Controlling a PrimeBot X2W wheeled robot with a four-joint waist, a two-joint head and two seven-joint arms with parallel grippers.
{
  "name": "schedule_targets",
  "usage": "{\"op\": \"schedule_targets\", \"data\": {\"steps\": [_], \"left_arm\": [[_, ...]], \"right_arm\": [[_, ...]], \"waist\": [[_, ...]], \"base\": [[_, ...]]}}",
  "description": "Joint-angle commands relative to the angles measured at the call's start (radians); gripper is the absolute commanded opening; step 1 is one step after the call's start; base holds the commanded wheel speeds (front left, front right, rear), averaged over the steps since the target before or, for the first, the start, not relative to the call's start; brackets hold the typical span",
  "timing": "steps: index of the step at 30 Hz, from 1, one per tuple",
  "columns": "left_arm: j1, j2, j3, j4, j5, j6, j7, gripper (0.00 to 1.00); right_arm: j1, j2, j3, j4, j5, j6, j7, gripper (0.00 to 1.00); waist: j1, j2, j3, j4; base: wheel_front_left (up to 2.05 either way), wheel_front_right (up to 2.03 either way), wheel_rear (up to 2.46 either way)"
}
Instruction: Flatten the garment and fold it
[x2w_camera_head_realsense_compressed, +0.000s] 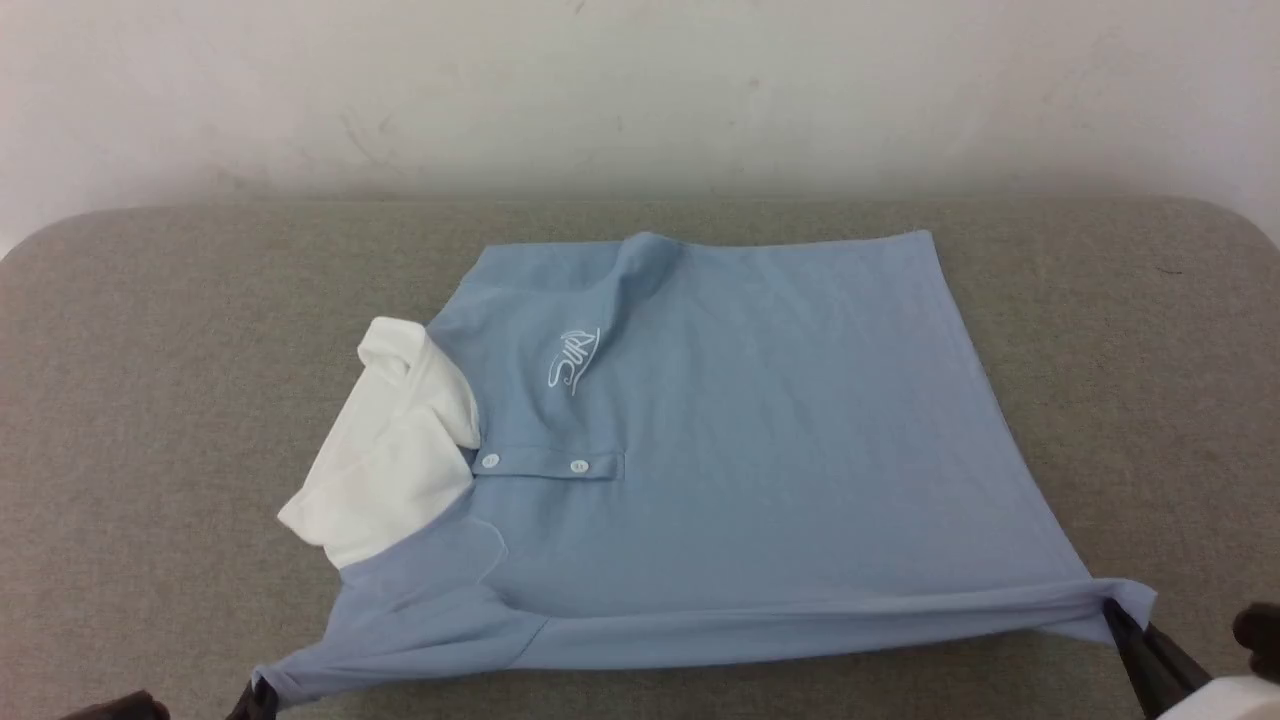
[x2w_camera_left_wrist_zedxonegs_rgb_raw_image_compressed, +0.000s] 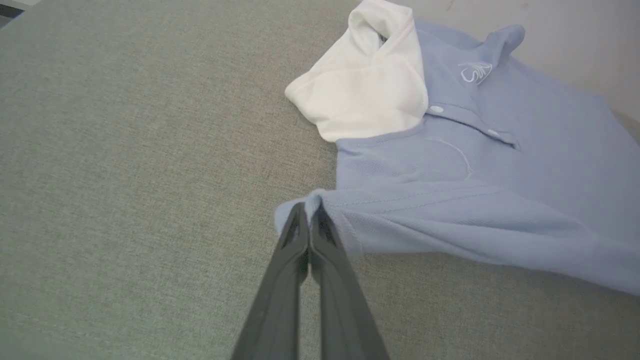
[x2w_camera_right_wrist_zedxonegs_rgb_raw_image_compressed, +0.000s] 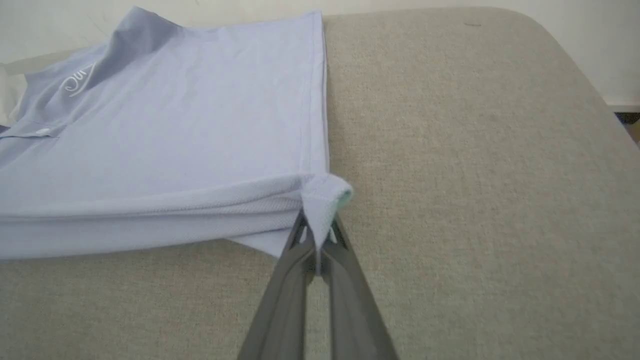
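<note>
Garment (x2w_camera_head_realsense_compressed: 760, 420) lies spread on the grey padded table (x2w_camera_head_realsense_compressed: 150, 400), white collar (x2w_camera_head_realsense_compressed: 390, 450) to the robot's left. Left gripper (x2w_camera_left_wrist_zedxonegs_rgb_raw_image_compressed: 309, 215) pinches its near left corner, right gripper (x2w_camera_right_wrist_zedxonegs_rgb_raw_image_compressed: 317, 237) the near right one, jaws closed on cloth, near edge stretched between them.

1. Cutting off the left pincer (x2w_camera_head_realsense_compressed: 262, 690) at the head view's bottom edge.
2. Burying the right pincer (x2w_camera_right_wrist_zedxonegs_rgb_raw_image_compressed: 316, 240) tips in garment (x2w_camera_right_wrist_zedxonegs_rgb_raw_image_compressed: 165, 125) cloth.
3. Showing too small for reading: chest logo (x2w_camera_head_realsense_compressed: 573, 360).
</note>
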Motion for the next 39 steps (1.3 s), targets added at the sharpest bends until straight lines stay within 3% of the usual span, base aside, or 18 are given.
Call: {"op": "schedule_targets", "data": {"steps": [1,6,11,19,27,28,29,30,31,39], "left_arm": [[0.021,0.022,0.026,-0.028,-0.002,0.029,0.008,0.00],[-0.036,0.052,0.039,-0.054,0.013,0.022,0.015,0.00],[-0.246,0.053,-0.009,0.034,0.027,-0.061,0.041,0.00],[-0.572,-0.018,-0.089,0.319,0.048,-0.190,0.043,0.00],[-0.735,-0.101,-0.133,0.577,0.053,-0.285,-0.016,0.00],[-0.747,-0.112,-0.137,0.607,0.054,-0.297,-0.029,0.00],[-0.758,-0.122,-0.139,0.634,0.053,-0.307,-0.044,0.33],[-0.764,-0.131,-0.142,0.662,0.050,-0.316,-0.052,0.67],[-0.770,-0.140,-0.144,0.685,0.048,-0.326,-0.060,0.98],[-0.770,-0.150,-0.127,0.767,0.028,-0.371,-0.133,1.00]], "right_arm": [[0.033,0.025,-0.042,-0.054,-0.012,-0.003,0.039,0.00],[0.014,0.048,-0.067,-0.101,-0.027,-0.003,0.095,0.00],[-0.122,0.026,-0.034,-0.014,-0.034,-0.003,0.137,0.00],[-0.391,-0.034,0.070,0.225,-0.036,-0.003,0.117,0.00],[-0.575,-0.054,0.167,0.442,-0.036,-0.003,0.017,0.00],[-0.588,-0.057,0.176,0.468,-0.039,-0.003,-0.001,0.24],[-0.600,-0.055,0.184,0.490,-0.036,-0.003,-0.024,0.44],[-0.609,-0.055,0.191,0.513,-0.036,-0.003,-0.044,1.00],[-0.615,-0.056,0.202,0.535,-0.036,-0.003,-0.060,1.00],[-0.599,-0.064,0.233,0.589,-0.019,-0.003,-0.249,1.00]], "waist": [[0.0002,0.0000,0.005,-0.002],[0.0002,0.0000,0.033,-0.001],[0.0002,0.0000,0.074,-0.001],[0.0002,0.0000,0.142,-0.019],[0.0002,0.0000,0.193,-0.026],[0.0002,0.0000,0.195,-0.025],[0.0002,0.0000,0.196,-0.024],[0.0002,0.0000,0.195,-0.024],[0.0002,0.0000,0.193,-0.022],[0.0002,0.0000,0.142,-0.009]], "base": [[0.00,0.00,0.00],[0.00,0.00,0.00],[0.00,0.00,0.00],[0.00,0.00,0.00],[0.00,0.00,0.00],[0.00,0.00,0.00],[0.00,0.00,0.00],[0.00,0.00,0.00],[0.00,0.00,0.00],[0.00,0.00,0.00]]}}
